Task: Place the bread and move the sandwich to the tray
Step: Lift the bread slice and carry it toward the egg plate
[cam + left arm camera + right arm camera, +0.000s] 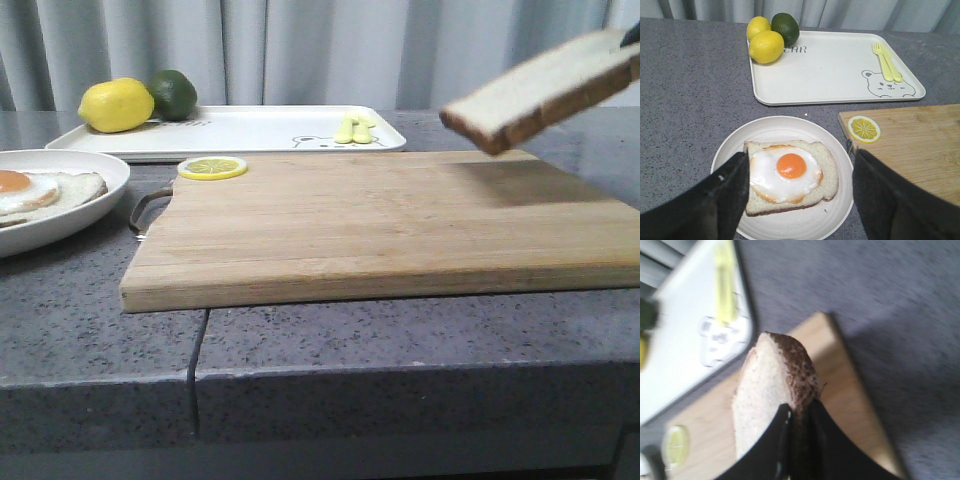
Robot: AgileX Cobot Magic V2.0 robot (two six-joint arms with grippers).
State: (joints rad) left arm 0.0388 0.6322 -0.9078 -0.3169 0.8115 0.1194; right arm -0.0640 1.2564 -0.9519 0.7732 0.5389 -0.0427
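My right gripper (799,415) is shut on the bread (765,390), a pale slice with a dark brown crust. In the front view the bread (540,92) hangs tilted in the air over the right back part of the wooden cutting board (380,225). The sandwich (787,175), toast with a fried egg, lies in a round white plate (790,225) at the left of the board. My left gripper (797,192) is open above the plate, its fingers (720,195) on either side of the toast. The white tray (835,70) with a bear drawing lies behind.
Two lemons (765,46) and a lime (786,27) sit at the tray's far left corner, and a yellow fork and spoon (886,62) at its right. A lemon slice (863,128) lies on the board's left back corner. The table's front edge (400,370) is close.
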